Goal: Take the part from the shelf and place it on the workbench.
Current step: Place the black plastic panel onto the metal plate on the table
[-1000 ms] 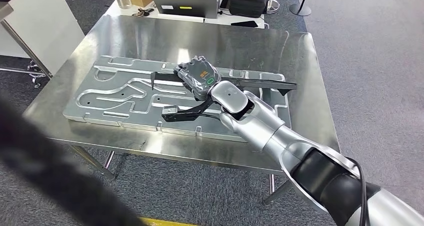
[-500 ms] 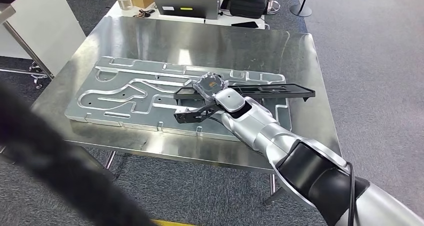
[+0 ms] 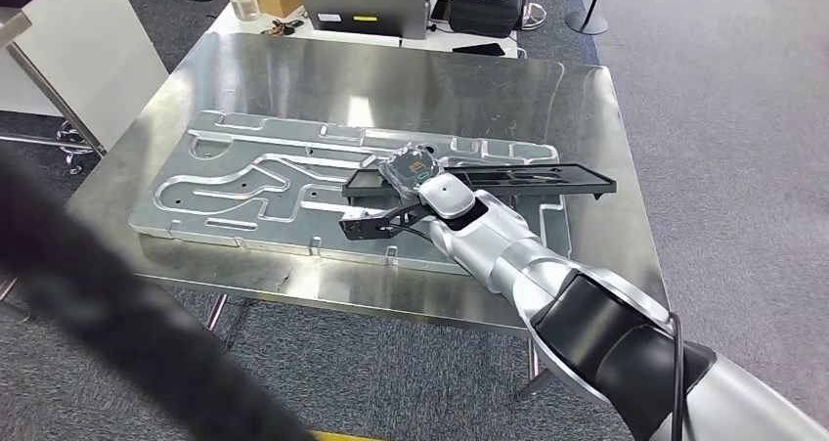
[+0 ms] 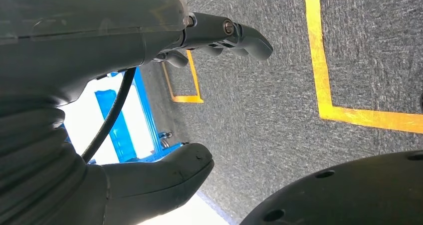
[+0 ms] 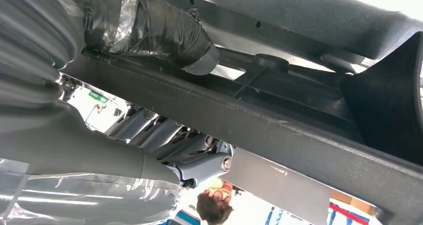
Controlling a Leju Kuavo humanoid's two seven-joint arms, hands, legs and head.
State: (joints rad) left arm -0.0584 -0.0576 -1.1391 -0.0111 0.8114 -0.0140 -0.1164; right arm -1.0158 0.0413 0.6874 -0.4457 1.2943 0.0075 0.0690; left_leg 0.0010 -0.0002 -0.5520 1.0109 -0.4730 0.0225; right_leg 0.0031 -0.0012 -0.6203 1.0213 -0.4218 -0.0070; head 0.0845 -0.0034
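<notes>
The right hand (image 3: 415, 172) is closed around a long black part (image 3: 508, 179), which is gripped near its left end; in the right wrist view the fingers (image 5: 169, 135) are seen wrapped under the black bar (image 5: 279, 130) while the taped thumb (image 5: 149, 30) is laid over it. The part is held just above a large grooved metal plate (image 3: 254, 182), with one end reaching out toward the table's right side; whether it is touching the plate cannot be told. The plate is laid flat on a shiny steel workbench (image 3: 391, 79). Beyond the workbench, a laptop (image 3: 357, 3) is set on another table. The left hand (image 4: 199, 100) is held over grey carpet marked with yellow tape (image 4: 324, 75), its fingers spread and nothing grasped.
</notes>
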